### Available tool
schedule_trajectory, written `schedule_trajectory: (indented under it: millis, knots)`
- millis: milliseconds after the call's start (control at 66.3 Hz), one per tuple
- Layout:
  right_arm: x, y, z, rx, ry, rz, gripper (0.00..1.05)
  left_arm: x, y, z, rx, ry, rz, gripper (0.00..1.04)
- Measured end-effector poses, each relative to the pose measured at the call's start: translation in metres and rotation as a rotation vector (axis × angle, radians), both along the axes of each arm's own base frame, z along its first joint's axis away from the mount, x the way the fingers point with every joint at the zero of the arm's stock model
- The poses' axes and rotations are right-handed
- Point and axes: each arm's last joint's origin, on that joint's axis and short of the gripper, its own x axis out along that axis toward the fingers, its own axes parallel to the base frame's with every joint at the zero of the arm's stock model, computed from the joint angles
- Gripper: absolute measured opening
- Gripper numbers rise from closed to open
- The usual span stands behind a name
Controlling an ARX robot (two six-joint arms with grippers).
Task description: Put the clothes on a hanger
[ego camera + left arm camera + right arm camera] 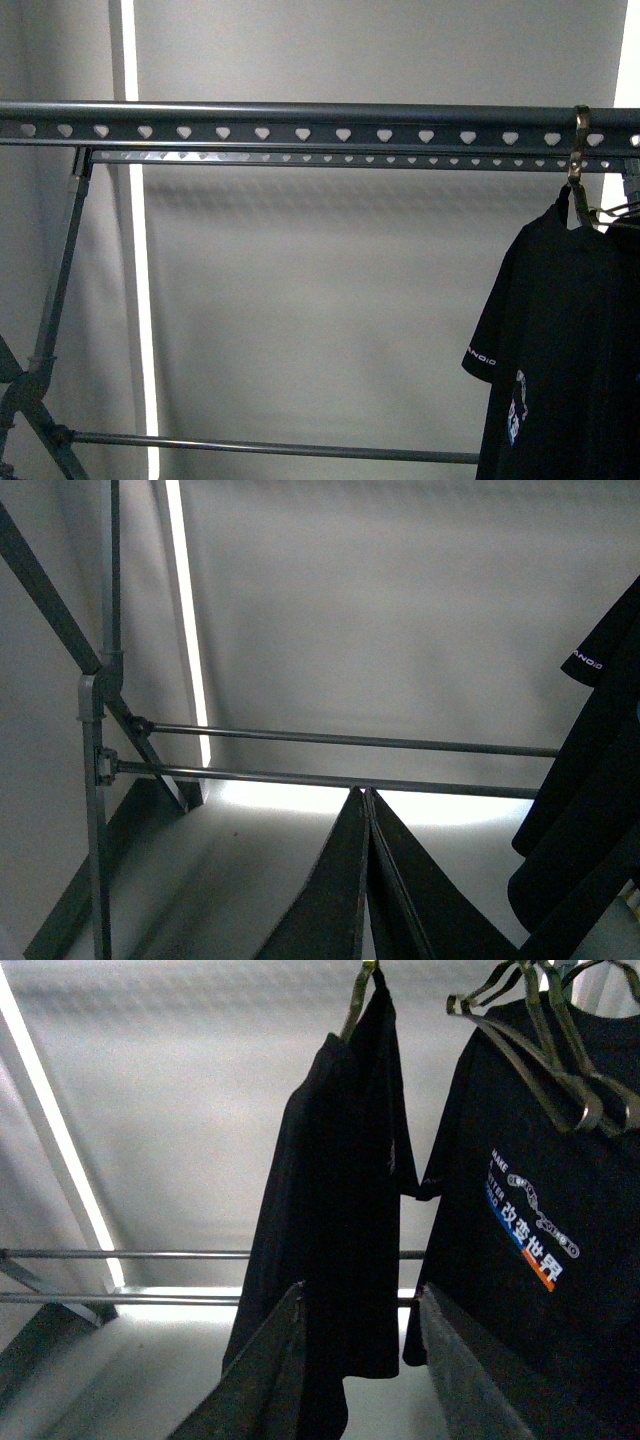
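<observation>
The shirt (560,330) is on the rack (300,115). It hangs from a hook (580,150) looped over the top rail, far to my right, and it turns edge-on to my right wrist camera. Just beyond it hangs a second shirt (540,1290) with its chest print facing me and a bunch of hangers (560,1070) lying against its shoulder.

My right claw (360,1290) is spread open low by the hung shirt's hem. The cloth shows in the gap between the fingers, but I cannot tell whether either finger touches it. My left claw (363,792) is pressed closed on nothing, off to the left and pointing at the lower bars (330,740).

As I judge it, the hanging is done and what remains is to get out cleanly.

- I would keep the right claw wide and draw it straight back towards me, not sideways, so neither finger drags the hem and swings the hook along the rail.
- I would stay low and clear of the hangers next door, since a knock there could tangle the two shirts.
- The left arm can wait where it is.
</observation>
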Motion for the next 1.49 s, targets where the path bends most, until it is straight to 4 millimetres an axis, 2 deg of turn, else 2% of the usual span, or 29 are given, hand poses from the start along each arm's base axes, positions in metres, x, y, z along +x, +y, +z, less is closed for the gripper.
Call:
schedule_trajectory:
  millis: [181, 558, 679, 905, 1011, 1493]
  knots:
    - [-0.005, 0.011, -0.015, -0.008, -0.012, 0.015, 0.02, -0.005, 0.000, 0.000, 0.000, -0.004, -0.001, 0.04]
    - [-0.012, 0.011, -0.038, -0.011, -0.012, 0.008, 0.02, -0.012, 0.000, 0.000, 0.000, -0.003, -0.001, 0.04]
    - [-0.018, 0.011, -0.043, -0.011, 0.007, 0.008, 0.02, -0.022, 0.000, -0.003, 0.000, 0.006, -0.003, 0.04]
    - [-0.024, 0.011, -0.048, -0.011, -0.014, 0.009, 0.02, -0.022, 0.000, -0.003, 0.000, 0.004, -0.001, 0.04]
    - [-0.024, 0.011, -0.059, -0.011, -0.011, 0.009, 0.02, -0.023, 0.000, -0.003, 0.000, 0.004, -0.001, 0.04]
    - [-0.024, 0.011, -0.060, -0.012, -0.010, 0.009, 0.04, -0.023, 0.000, -0.003, -0.001, 0.003, -0.001, 0.05]
